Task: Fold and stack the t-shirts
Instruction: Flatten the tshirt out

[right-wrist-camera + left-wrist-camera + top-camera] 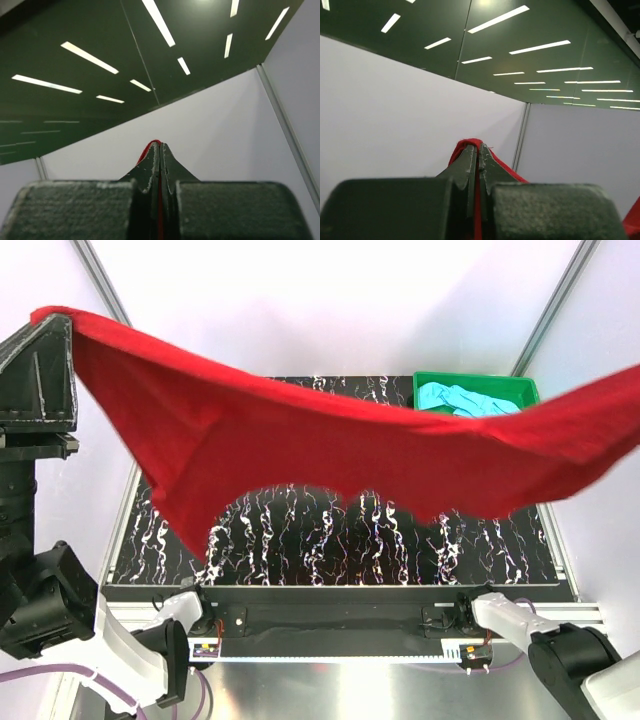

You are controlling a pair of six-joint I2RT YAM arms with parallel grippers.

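Note:
The deep red t-shirt [300, 440] hangs stretched wide, high above the table, sagging in the middle with its lower edge dangling. My left gripper [55, 320] is raised at the top left, shut on one end of it. In the left wrist view the gripper [479, 147] points upward with red cloth [462, 147] pinched between the jaws. My right gripper [160, 146] is also shut on red cloth [149, 149]; it lies outside the top view, where the shirt runs off the right edge. A light turquoise t-shirt [460, 398] lies crumpled in the green tray [527, 388].
The black marbled table [330, 540] lies below the shirt. The green tray sits at its far right corner. Metal frame posts [100, 280] rise at the back corners beside white walls. Both arm bases stand at the near edge.

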